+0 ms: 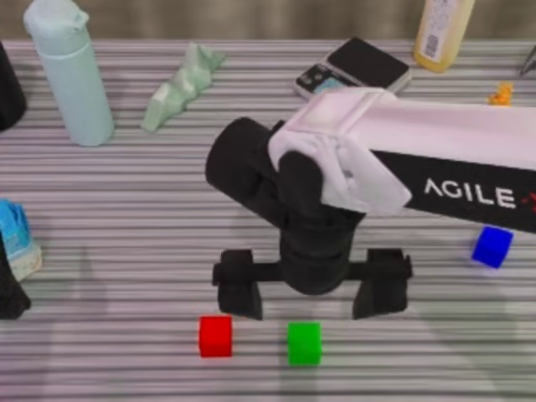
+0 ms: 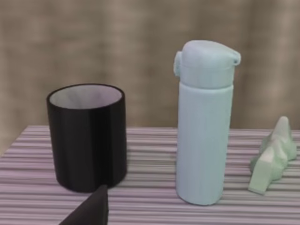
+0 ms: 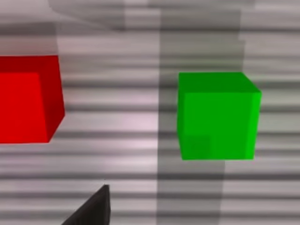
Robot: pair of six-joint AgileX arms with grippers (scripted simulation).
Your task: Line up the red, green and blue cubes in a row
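Observation:
Near the table's front edge the red cube and the green cube sit side by side with a small gap; the right wrist view shows both, red cube and green cube. The blue cube lies apart at the right, just below my right arm's white link. My right gripper hovers just behind the red and green pair, open wide and holding nothing; one dark fingertip shows in its wrist view. My left gripper is parked at the left edge, with one fingertip showing.
At the back left stand a pale blue bottle and a black cup. A crumpled mint-green object, a black scale, a yellow bottle and a small orange item line the back. A blue-white packet lies at the left.

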